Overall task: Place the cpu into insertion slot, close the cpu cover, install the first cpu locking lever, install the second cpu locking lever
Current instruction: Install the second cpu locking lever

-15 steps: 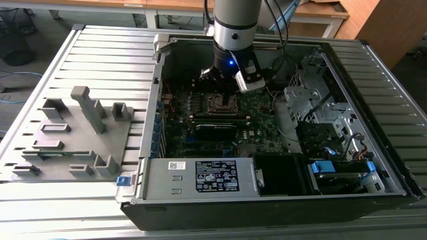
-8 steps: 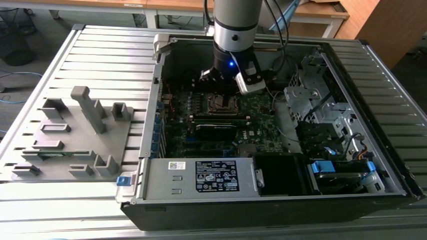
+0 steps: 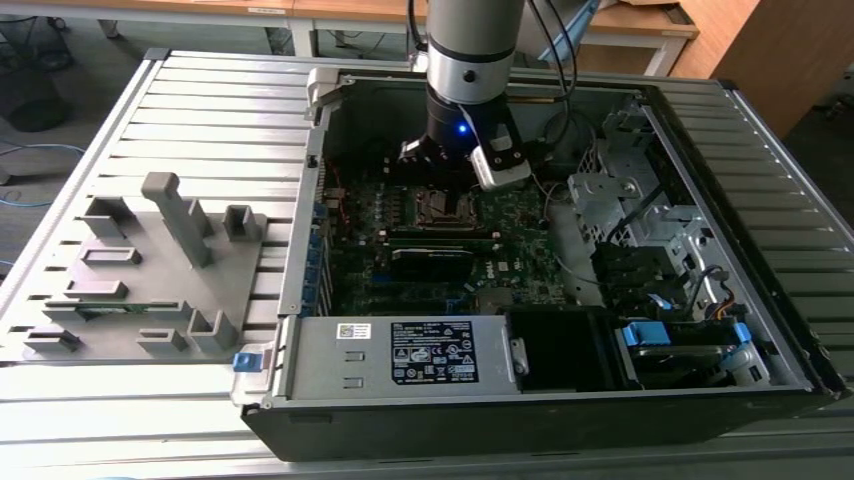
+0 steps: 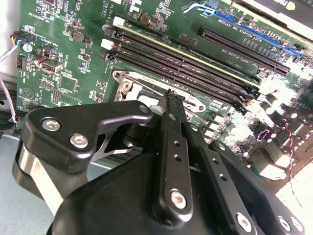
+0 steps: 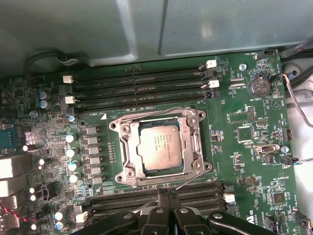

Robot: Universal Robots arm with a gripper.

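Grey-brown and flat, the square cpu (image 5: 162,145) sits in the silvery-rimmed square insertion slot (image 5: 128,161), with the thin silvery frame of the cpu cover (image 5: 195,143) down around it; the black gripper (image 5: 168,195) hangs just beside the socket on the green motherboard (image 5: 244,147), jaws pressed together, holding nothing.

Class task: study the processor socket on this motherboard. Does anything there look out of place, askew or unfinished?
Nothing looks damaged or askew. The cpu lies flat and square in the insertion slot, framed by the cpu cover. The gripper sits just beside the socket, at its thin wire lever.
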